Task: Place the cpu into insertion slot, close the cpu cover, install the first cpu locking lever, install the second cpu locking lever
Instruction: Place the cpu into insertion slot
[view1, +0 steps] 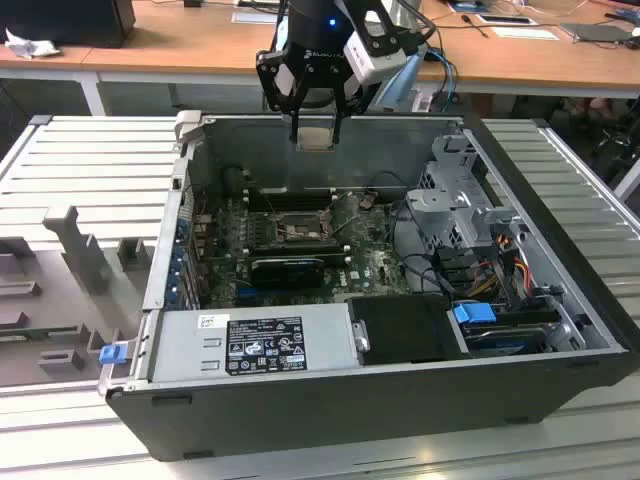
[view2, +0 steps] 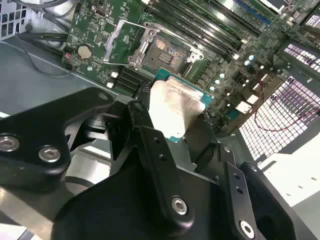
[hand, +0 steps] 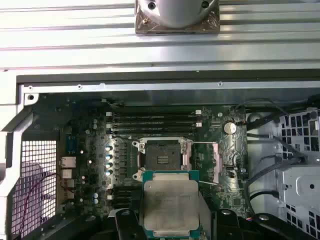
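My gripper (view1: 315, 132) hangs over the motherboard in the open computer case, shut on the cpu (view1: 315, 138). The cpu (hand: 170, 202) is a flat square chip with a pale silver top and a green rim, gripped by its edges between two black fingers (view2: 145, 122). It is held well above the motherboard, apart from it. The insertion slot (hand: 162, 156) lies uncovered on the green board, its contact field showing (view2: 167, 50). The cpu cover (view2: 120, 37) stands swung open beside the slot, with thin wire levers raised next to it.
The case walls (view1: 320, 125) ring the motherboard. A black expansion card (view1: 288, 268) sits in front of the socket, with long memory slots (hand: 152, 120) behind it. The power supply (view1: 250, 345) fills the front, and a drive cage (view1: 470, 215) with cables stands at the exterior view's right.
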